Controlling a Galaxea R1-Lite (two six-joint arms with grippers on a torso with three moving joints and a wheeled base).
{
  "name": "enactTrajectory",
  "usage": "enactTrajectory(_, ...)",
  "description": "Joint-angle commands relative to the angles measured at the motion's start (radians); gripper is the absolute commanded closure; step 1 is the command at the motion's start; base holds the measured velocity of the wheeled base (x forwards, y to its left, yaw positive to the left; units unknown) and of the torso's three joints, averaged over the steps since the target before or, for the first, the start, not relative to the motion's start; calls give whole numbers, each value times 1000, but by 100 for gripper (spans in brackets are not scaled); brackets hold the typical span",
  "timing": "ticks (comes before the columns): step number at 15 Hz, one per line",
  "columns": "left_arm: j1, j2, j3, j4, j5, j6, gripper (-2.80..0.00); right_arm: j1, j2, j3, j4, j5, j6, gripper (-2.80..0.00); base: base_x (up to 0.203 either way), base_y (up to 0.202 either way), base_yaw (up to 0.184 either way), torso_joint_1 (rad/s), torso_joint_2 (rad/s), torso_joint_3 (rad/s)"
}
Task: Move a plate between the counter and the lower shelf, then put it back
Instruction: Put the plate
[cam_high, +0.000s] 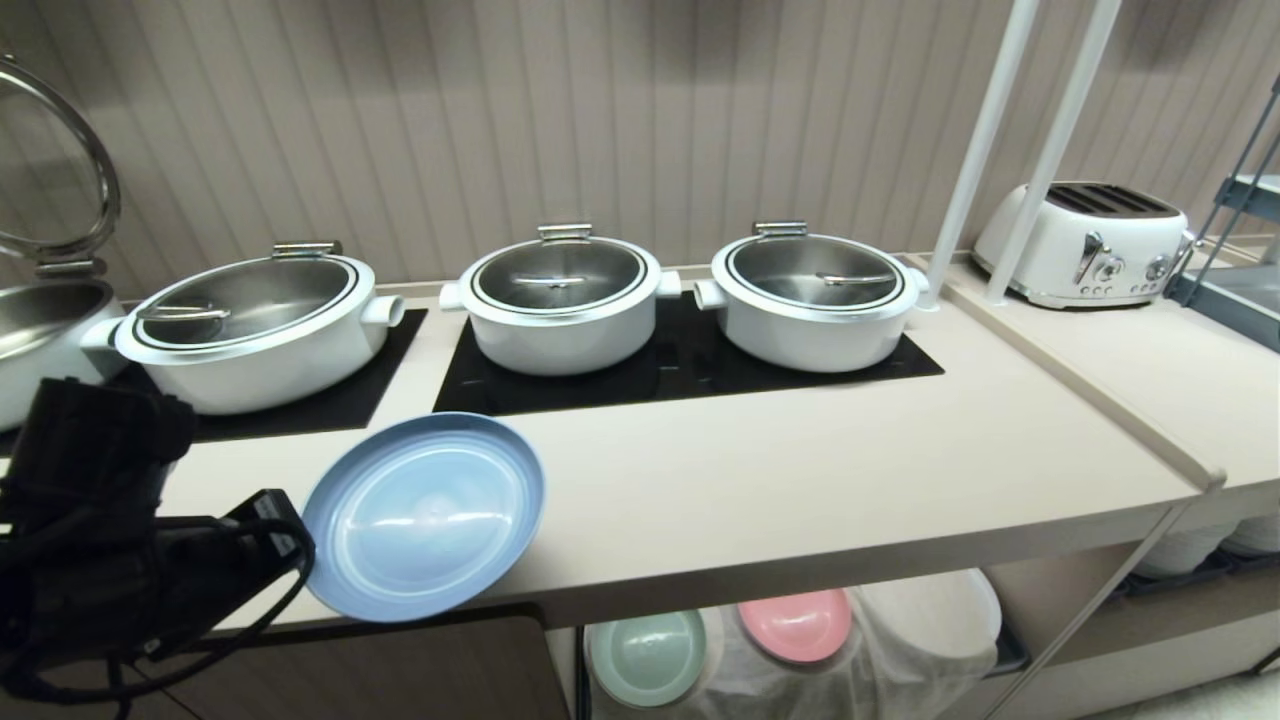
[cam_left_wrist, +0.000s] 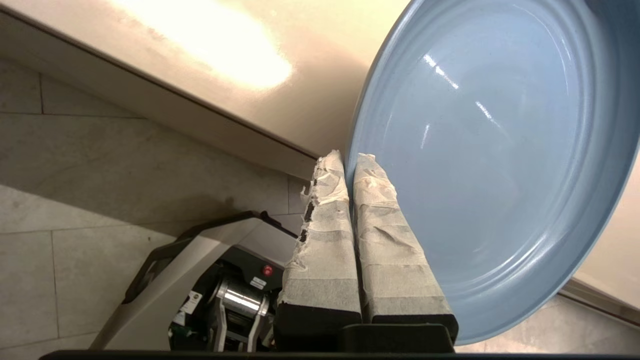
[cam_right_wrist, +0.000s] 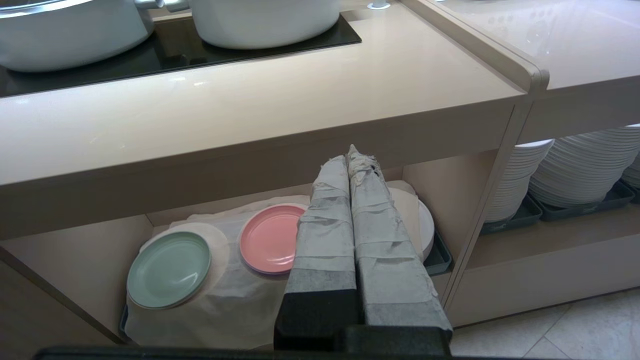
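Up, left gripper (clamped) holding plate

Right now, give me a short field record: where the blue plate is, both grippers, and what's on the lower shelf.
plate: light-blue plate, tilted, overhanging the counter's front edge
counter: beige worktop carrying three lidded white pots
left gripper: shut on the plate's rim, at the counter's left front
right gripper: shut, empty, parked above counter height, pointing nearly level
lower shelf: holds a pale green plate and a pink plate on a white cloth
contact with counter: cannot tell
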Motion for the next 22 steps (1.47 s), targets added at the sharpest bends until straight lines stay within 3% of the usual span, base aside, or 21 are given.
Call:
enactTrajectory(1, 11, 105, -57, 0, 0, -4, 0, -1, 0, 0, 0, 0, 1, 0, 0, 0, 0, 0, 0, 0)
enactTrajectory(9, 102, 411, -268, -5, -19, -5, 0, 0, 0, 0, 0, 0, 1, 0, 0, 0, 0, 0, 0, 0)
enactTrajectory(12, 133, 485, -306, -10, -27, -6, 0, 0, 0, 0, 0, 0, 1, 0, 0, 0, 0, 0, 0, 0)
enactTrajectory(19, 128, 546, -339, -18, -61, -13, 0, -1, 0, 0, 0, -2, 1, 0, 0, 0, 0, 0, 0, 0)
enactTrajectory(22, 124, 567, -335, -71, -60, -15, 0, -1, 0, 0, 0, 0, 1, 0, 0, 0, 0, 0, 0, 0)
